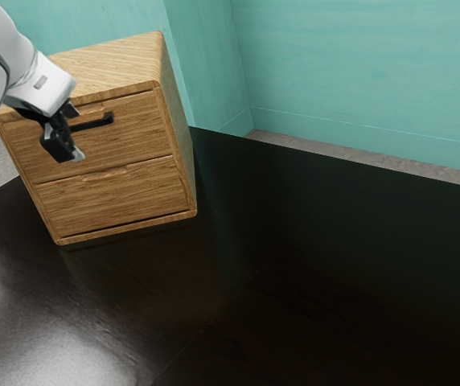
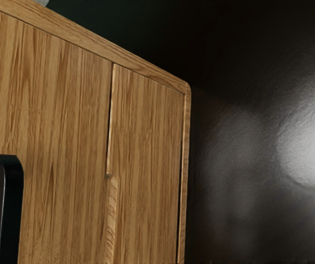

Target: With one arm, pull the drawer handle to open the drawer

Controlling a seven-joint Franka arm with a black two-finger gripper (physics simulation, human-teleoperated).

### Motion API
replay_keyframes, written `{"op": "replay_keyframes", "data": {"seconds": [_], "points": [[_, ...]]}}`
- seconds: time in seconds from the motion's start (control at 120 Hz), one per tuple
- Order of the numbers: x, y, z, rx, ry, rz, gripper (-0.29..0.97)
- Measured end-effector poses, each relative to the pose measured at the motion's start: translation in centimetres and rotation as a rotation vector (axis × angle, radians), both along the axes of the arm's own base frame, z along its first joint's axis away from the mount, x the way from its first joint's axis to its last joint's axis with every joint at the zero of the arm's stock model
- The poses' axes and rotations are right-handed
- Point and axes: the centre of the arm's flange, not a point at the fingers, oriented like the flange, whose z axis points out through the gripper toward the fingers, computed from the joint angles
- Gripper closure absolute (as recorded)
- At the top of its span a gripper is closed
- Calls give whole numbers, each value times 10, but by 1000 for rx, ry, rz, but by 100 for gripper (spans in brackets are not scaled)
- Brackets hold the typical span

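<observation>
1. Dark glossy table point(image 1: 310, 265): the cabinet stands on it, against the teal wall.
2. Wooden cabinet point(image 1: 117, 60): a boxy two-drawer unit and my landmark. It looks stiff and heavy enough to stay put under a straight pull, though it could slide on the shiny top if yanked.
3. Upper drawer point(image 1: 137, 129): the top half of the cabinet's face and the task's thing. Its front looks about level with the cabinet's frame, so I judge it not visibly opened yet. It is rigid wood, should run on rails, and is likely light to moderate.
4. Lower drawer point(image 1: 125, 197): under the upper one, with a flush wooden pull. Leave it alone.
5. Gripper point(image 1: 63, 145): at the cabinet's face, on the upper drawer's side toward the arm, right at the handle's end. I can't make out whether the jaws are spread or closed on the bar.
6. Black handle point(image 1: 97, 121): a thin hard bar across the upper drawer, standing off the cabinet's face. It is smooth, so possibly slippery. Best hold is around the bar mid-span, pulling straight out from the cabinet.
</observation>
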Motion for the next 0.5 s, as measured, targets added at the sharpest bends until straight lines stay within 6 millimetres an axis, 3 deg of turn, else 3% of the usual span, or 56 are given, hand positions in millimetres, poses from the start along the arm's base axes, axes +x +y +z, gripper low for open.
{"op": "replay_keyframes", "data": {"seconds": [0.117, 0.192, 0.275, 0.425, 0.5], "points": [[0, 12, -2, 23, 4, -27, 0], [14, 31, -25, 23, 25, -32, 0], [26, 38, -38, 32, 31, -51, 0], [26, 38, -29, 62, 3, -80, 0], [21, 50, -24, 80, -22, -71, 0]]}}
